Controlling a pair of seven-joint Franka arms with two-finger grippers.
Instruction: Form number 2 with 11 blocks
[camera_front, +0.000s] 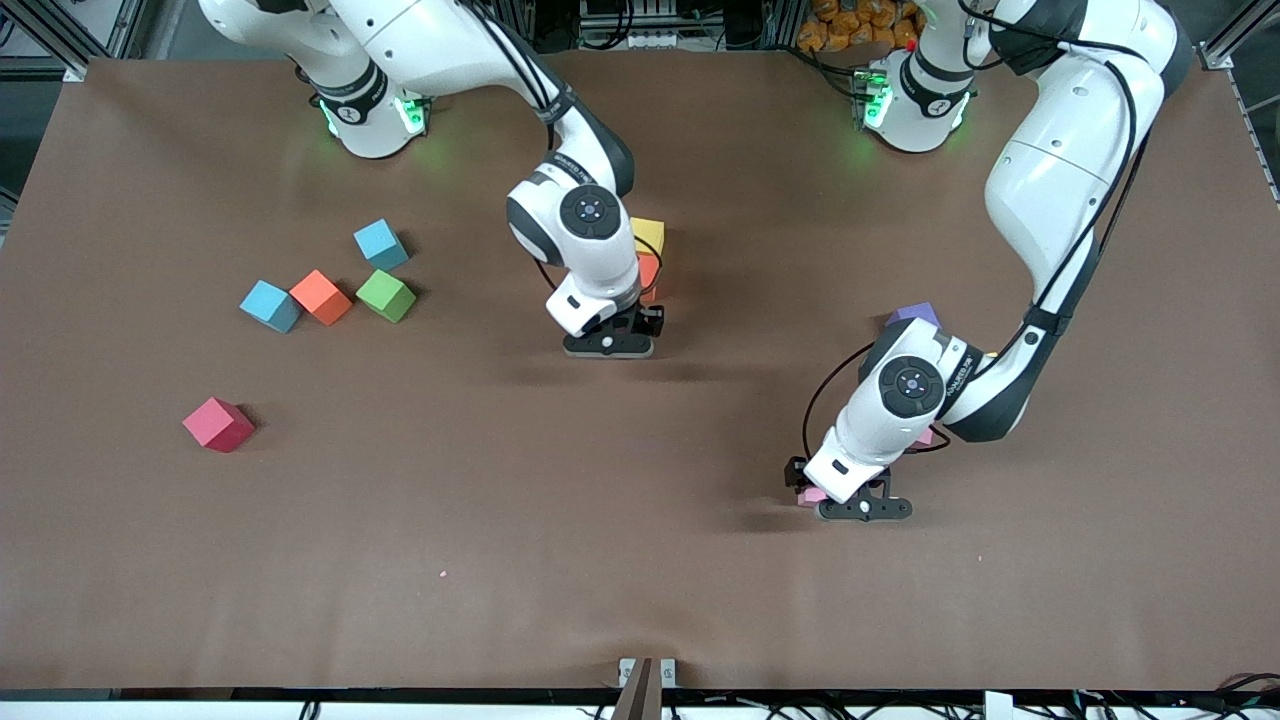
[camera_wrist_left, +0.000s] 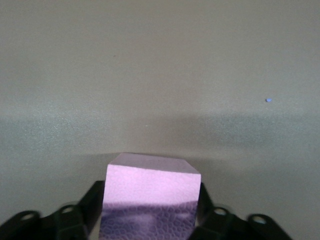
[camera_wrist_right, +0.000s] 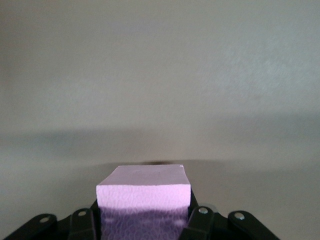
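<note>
Brown matte table bears scattered foam blocks.

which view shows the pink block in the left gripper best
The left wrist view: the pink block fills the space between the left gripper fingers, top face clear. In the front view only a pink corner peeks out beneath the arm. The right wrist view shows another pink block, in the right gripper.
</note>
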